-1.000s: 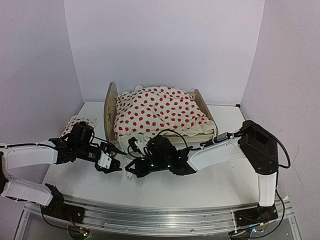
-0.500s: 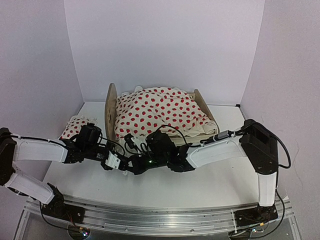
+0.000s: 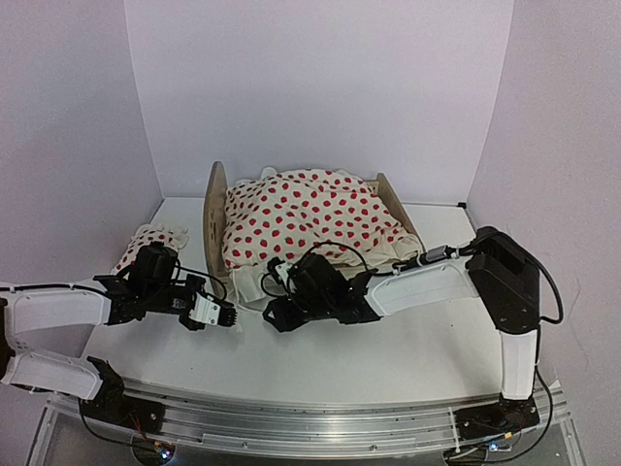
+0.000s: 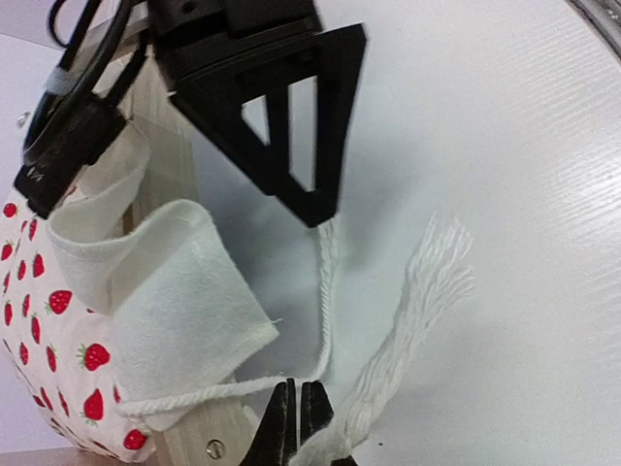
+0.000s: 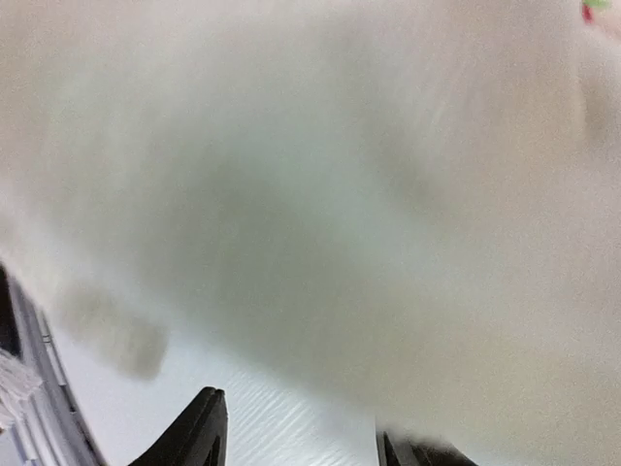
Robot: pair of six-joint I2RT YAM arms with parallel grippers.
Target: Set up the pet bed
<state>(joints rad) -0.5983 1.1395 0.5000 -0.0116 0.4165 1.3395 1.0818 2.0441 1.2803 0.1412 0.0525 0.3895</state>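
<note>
Left gripper (image 4: 299, 428) pinches the white tasselled cord (image 4: 327, 291) by the pet bed (image 3: 214, 209). Right gripper (image 5: 303, 442) fingers stand apart near the strawberry-print blanket (image 3: 310, 218).

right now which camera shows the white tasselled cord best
The left wrist view: the cord and its frayed tassel show sharp above the table, ending at the shut left claw. The top view shows it too small to make out. The right wrist view is blurred, with only a white fringe at its edge.
</note>
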